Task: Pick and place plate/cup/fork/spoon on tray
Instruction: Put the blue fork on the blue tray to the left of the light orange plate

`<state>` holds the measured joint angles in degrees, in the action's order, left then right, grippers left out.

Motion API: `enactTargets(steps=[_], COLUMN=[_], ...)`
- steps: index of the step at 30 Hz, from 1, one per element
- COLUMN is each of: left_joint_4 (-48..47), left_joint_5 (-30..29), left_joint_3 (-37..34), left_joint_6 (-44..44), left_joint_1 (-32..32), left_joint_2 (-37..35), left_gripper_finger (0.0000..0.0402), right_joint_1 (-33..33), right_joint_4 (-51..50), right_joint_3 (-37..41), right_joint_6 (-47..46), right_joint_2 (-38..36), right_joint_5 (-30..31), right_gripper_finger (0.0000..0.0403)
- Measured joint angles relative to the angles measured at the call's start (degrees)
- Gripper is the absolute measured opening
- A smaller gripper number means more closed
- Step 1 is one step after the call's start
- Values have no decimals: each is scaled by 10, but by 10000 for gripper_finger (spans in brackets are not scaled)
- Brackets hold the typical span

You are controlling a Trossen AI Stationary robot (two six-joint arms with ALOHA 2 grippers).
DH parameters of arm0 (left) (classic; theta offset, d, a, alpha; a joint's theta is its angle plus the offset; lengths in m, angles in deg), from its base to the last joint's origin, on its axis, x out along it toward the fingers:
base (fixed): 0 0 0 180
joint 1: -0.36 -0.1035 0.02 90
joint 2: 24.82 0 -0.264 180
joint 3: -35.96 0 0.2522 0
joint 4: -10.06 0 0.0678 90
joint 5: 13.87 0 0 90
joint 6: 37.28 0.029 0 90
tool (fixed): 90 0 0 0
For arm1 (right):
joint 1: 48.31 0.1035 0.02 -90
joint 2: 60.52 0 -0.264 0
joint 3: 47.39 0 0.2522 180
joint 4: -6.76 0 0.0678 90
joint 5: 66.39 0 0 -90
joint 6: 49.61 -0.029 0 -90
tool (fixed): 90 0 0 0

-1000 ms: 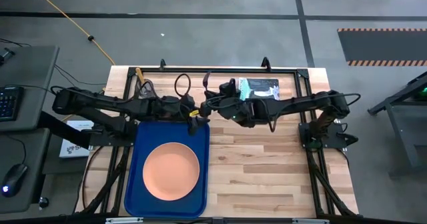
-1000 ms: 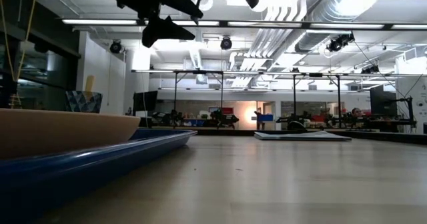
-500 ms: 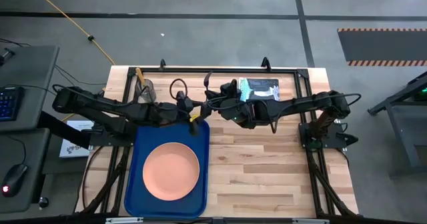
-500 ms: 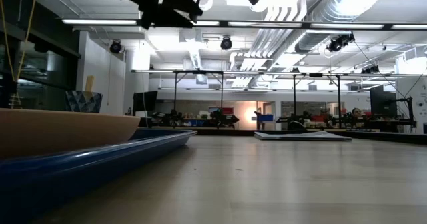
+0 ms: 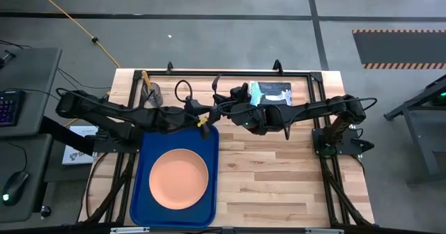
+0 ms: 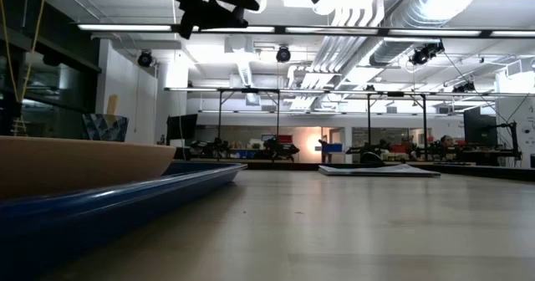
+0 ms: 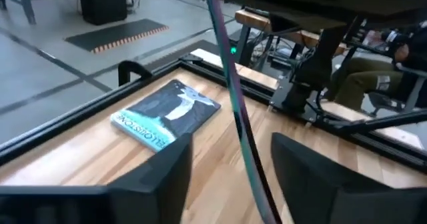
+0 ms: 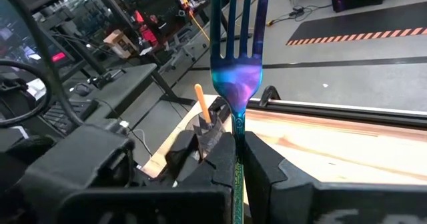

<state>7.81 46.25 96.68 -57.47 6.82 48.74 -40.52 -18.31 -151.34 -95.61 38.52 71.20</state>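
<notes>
The salmon-orange plate (image 5: 179, 178) lies on the blue tray (image 5: 210, 142) at the table's near left. The dark grey cup (image 5: 152, 93) stands at the far left with the yellow-handled spoon (image 5: 145, 76) upright in it. My right gripper (image 5: 217, 111) is shut on the teal-blue fork (image 8: 237, 77), high above the tray's far edge. My left gripper (image 5: 200, 115) faces it, open. In the left wrist view its fingers stand either side of the fork's thin shaft (image 7: 233, 111), apart from it. My right gripper pinches the fork's handle (image 8: 237, 139) between its two fingers, just behind the neck. The fingers come level from the table's right side and cross the fork's handle. The fork is lifted clear of everything, and its tines (image 8: 235, 11) point up.
A teal-covered book (image 5: 272, 91) lies flat at the far right of the table and also shows in the left wrist view (image 7: 167, 114). A dark metal frame (image 5: 230, 72) runs along the far edge. Bare wood (image 5: 279, 178) lies right of the tray.
My left gripper has risen from above the tray's far edge and tipped from slanting down to nearly level. It has moved toward the right gripper and the fork. My right gripper has kept still with the fork.
</notes>
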Motion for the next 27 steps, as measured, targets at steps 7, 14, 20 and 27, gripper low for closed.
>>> enactTargets(steps=[7,14,20,27], left_joint_4=[-2,-21,-35,-74], left_joint_5=[-3,-7,-9,-11], left_joint_3=[0,0,0,0], left_joint_6=[-26,-21,-25,-26], left_joint_1=[0,-1,-5,-16], left_joint_2=[2,2,2,-15], left_gripper_finger=[29,4,2,1], right_joint_1=[0,1,-2,-5], right_joint_4=[0,-8,-24,-90], right_joint_3=[0,0,0,0], right_joint_6=[0,2,-5,16], right_joint_2=[0,-1,-1,-42], right_joint_5=[0,-11,-33,-37], right_gripper_finger=[0,7,57,170])
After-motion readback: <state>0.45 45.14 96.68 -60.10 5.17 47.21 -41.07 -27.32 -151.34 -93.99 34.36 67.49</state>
